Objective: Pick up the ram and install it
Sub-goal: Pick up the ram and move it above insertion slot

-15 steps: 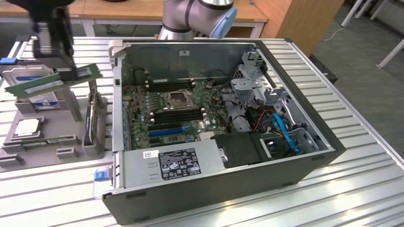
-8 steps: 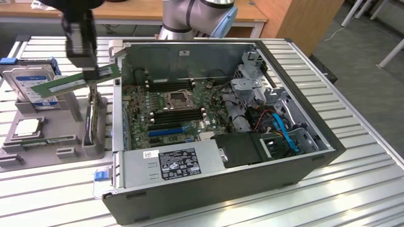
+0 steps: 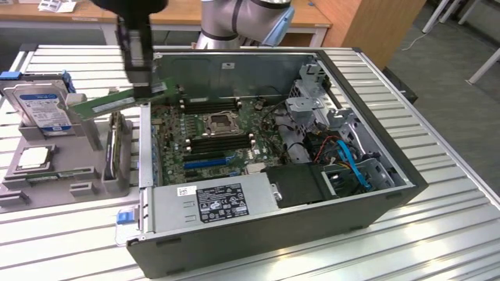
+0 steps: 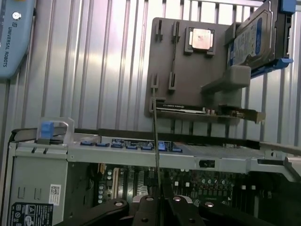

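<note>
The ram [image 3: 109, 102] is a long green stick held in the air, roughly level, above the left wall of the open computer case [image 3: 328, 234]. My gripper [image 3: 145, 89] comes down from above and is shut on the stick near its right end. In the wrist view the ram [image 4: 155, 141] shows edge-on as a thin line running out from between my fingertips [image 4: 146, 203], with the gripper [image 4: 158, 200] just over the case's edge. The black memory slots [image 3: 221, 141] lie on the motherboard beside the processor socket [image 3: 221, 123], below and to the exterior view's right of the stick.
A grey parts holder [image 3: 78, 146] stands at the exterior view's left of the case, carrying a hard drive [image 3: 39, 108] and a processor [image 3: 33, 157]. Inside the case are the power supply [image 3: 212, 202], blue cables [image 3: 353, 167] and a drive cage [image 3: 308, 93]. The arm's base [image 3: 238, 20] stands behind the case.
</note>
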`<state>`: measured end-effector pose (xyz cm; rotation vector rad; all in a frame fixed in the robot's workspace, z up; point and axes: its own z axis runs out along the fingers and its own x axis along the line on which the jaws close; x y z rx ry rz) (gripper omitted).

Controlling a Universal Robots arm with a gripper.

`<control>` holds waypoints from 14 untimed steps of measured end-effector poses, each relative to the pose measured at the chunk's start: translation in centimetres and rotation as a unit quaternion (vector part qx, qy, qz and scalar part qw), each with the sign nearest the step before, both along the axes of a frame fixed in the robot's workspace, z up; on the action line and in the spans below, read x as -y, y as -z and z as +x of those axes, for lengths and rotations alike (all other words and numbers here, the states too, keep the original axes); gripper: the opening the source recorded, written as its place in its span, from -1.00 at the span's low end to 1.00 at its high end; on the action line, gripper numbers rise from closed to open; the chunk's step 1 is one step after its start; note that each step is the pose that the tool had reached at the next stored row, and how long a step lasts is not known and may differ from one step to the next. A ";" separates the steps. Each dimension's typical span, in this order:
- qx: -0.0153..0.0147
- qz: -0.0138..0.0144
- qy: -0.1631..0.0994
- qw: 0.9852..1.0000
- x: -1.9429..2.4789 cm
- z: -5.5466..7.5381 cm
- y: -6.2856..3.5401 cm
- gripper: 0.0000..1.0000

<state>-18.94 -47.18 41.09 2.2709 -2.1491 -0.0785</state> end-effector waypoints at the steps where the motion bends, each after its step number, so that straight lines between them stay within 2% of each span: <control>1: 0.000 0.000 0.000 1.000 0.00 0.5 0.01 -0.73; 7: 0.000 0.001 0.000 1.000 -0.04 3.1 0.08 -0.73; 11: 0.000 0.001 0.000 1.000 -0.06 3.2 0.08 -0.73; 12: -0.006 0.001 0.000 1.000 -0.06 3.5 0.08 -0.73; 14: -0.025 0.000 0.000 1.000 -0.05 3.9 0.08 -0.73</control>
